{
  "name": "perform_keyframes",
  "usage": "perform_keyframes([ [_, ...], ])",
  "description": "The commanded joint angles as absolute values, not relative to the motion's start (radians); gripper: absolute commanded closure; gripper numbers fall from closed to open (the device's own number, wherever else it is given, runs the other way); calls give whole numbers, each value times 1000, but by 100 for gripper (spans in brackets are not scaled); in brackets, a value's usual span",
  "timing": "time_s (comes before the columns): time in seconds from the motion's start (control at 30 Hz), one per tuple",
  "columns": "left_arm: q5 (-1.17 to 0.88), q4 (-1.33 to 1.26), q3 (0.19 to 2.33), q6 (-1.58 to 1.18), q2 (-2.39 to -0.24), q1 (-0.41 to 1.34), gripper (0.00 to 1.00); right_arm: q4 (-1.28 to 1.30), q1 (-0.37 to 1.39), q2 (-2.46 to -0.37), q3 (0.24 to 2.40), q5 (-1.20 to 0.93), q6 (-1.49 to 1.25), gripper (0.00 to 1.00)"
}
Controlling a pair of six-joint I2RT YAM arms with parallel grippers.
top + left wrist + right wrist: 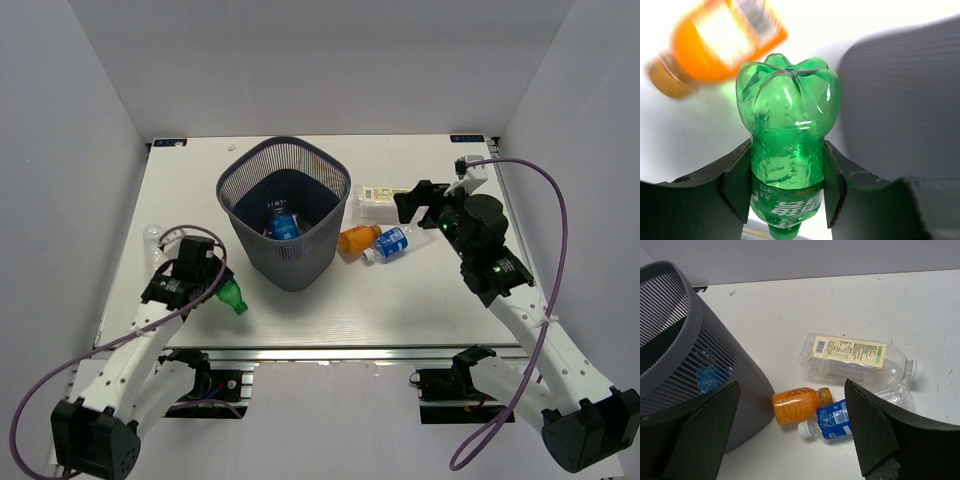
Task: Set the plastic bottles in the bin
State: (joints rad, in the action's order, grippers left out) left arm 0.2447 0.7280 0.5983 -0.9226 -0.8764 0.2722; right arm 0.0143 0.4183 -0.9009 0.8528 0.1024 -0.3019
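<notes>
Left claw (212, 278): I had it clamped on the green bottle (232, 297), near the bin's left side.
Green bottle: its base tipped toward my wrist camera, with a blurred orange bottle (715, 45) beyond it.
Bin (290, 265): it stood mid-table, a blue-labelled bottle (285, 225) lying inside.
Loose bottles: a small orange bottle (358, 239) touched a blue-wrapped bottle (388, 244) just right of the bin; a clear white-labelled bottle (375, 197) lay just behind them.
Right claw (415, 203): I held it spread wide and empty above those three.
</notes>
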Motion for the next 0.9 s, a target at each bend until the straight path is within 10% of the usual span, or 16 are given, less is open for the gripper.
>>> perform_keyframes([
  [0.0,435,803,765,-934,-792,276,61,-2,408,-893,842,107,-324,11],
  [0.4,732,800,1268,-849,-900,276,60,83,368,-903,868,110,-295,11],
  [0.87,-254,187,1436,-697,-1187,314,55,192,239,-940,787,69,-425,11],
])
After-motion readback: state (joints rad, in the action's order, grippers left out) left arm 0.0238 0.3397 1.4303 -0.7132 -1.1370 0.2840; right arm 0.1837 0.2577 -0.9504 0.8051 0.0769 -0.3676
